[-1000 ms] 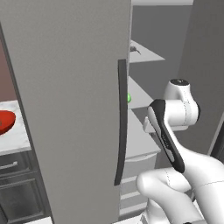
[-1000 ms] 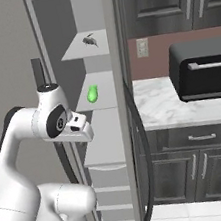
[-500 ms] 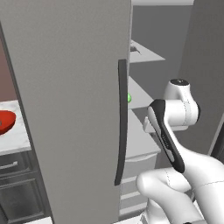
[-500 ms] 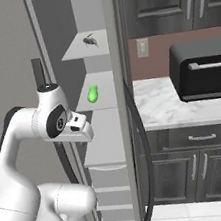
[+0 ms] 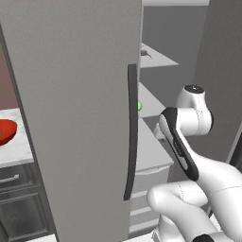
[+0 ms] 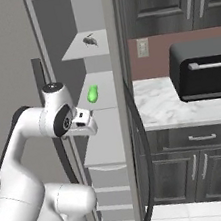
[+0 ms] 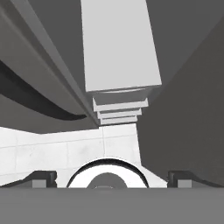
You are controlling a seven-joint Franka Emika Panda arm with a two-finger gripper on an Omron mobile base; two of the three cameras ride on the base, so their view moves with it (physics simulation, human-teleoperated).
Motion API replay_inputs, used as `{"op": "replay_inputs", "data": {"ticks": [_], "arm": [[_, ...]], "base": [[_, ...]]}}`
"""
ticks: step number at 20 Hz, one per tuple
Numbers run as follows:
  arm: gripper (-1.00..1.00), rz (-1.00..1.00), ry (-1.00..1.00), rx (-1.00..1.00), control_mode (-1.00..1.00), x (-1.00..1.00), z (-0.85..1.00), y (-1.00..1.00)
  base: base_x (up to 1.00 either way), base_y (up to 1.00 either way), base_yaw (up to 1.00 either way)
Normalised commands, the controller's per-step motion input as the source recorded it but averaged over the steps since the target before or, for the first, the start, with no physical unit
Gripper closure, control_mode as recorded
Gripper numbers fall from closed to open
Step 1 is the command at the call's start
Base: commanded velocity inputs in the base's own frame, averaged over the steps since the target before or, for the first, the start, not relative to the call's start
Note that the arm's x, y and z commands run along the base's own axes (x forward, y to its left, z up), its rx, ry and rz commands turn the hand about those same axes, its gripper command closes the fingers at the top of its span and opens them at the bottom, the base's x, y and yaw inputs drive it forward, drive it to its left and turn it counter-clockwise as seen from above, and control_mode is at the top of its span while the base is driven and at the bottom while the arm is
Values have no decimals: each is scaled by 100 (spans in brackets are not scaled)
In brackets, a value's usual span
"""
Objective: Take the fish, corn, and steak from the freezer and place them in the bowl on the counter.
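Hanging wide-jawed, gripper (image 7: 109,178) — floor tiles straight ahead.

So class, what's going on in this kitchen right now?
A white robot arm stands at the open freezer, its door swung wide. The gripper is open and holds nothing, and points down past the freezer's drawers toward the floor. A green item lies on a middle shelf and a small dark one on the shelf above. The red bowl sits on the counter; no food can be seen in it.
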Motion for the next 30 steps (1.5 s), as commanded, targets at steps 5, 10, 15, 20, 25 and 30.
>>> {"op": "replay_inputs", "data": {"ticks": [5, 10, 15, 20, 25, 30], "arm": [[-100, 9, -12, 4, -100, 50, 4, -5], [-100, 0, -2, 6, -100, 79, 16, 0], [-100, -1, 2, 12, -100, 74, 1, 0], [-100, 0, 0, 23, -100, 46, 0, -1], [-100, 0, 0, 3, -100, 19, 0, 0], [-100, 0, -7, 0, -100, 14, -1, 0]], "base": [[0, 0, 0], [0, 0, 0], [0, 0, 0], [0, 0, 0], [0, 0, 0], [0, 0, 0]]}}
